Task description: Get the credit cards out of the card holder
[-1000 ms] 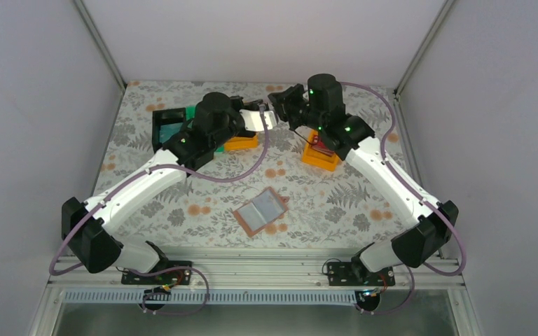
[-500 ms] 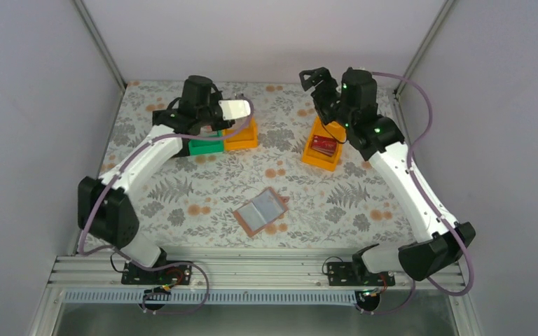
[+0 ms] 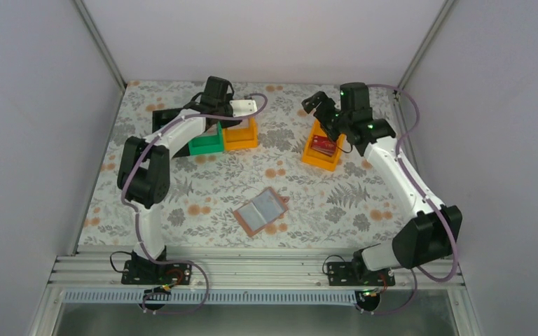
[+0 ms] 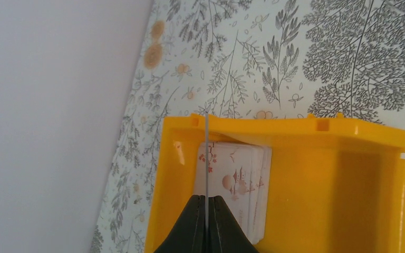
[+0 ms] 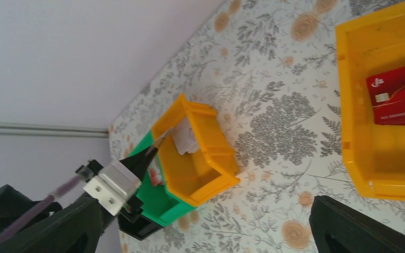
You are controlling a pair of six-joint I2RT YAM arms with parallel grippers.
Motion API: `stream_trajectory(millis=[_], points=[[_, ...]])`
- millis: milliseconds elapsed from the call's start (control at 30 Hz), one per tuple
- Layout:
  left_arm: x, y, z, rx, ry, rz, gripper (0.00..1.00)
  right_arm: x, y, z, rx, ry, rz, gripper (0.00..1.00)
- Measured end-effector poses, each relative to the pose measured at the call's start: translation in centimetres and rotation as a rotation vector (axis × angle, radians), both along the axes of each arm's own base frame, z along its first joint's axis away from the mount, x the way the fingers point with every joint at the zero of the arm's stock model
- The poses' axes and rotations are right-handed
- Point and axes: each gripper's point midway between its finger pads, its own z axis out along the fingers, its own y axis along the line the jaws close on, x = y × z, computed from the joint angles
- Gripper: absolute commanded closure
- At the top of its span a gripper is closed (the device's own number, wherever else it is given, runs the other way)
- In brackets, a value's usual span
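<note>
Pinches one of the credit cards point(image 4: 206, 158), seen edge-on as a thin line, in the left tool point(image 4: 205, 203), with the black fingers point(image 4: 190, 229) pressed together on its lower edge. Holds it upright over the far-left orange bin point(image 4: 295, 129), in front of a small stack of whitish cards point(image 4: 234, 184) with red print, inside near the bin wall. Just beside this bin, to its left: a green bin point(image 3: 205, 145), then a black bin point(image 3: 160, 120). Hovers with the right tool point(image 3: 317, 106) spread wide, gripping nothing, above the second orange bin point(image 3: 320, 159); inside it, a dark red card point(image 3: 324, 145) with white print. In the middle of the flowered surface point(image 3: 336, 203), well apart from both tools: the card holder point(image 3: 260, 212), open flat, brownish-pink at the border, pale sleeves facing up. Cannot tell whether any card sits in the sleeves.
</note>
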Motion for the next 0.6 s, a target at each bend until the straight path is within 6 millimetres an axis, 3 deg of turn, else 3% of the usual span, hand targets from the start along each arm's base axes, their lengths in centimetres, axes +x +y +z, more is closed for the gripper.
stream_trajectory(millis=[267,600], points=[[1.4,1.3,-1.0,-0.004,0.016,0.026,0.98,1.4,-2.1,-3.3,-0.013,0.084,0.018,0.01],[3.2,1.9,-5.4,0.058,0.033,0.012,0.98,1.8,-3.7,-3.2,-0.041,0.074,-0.016,0.01]])
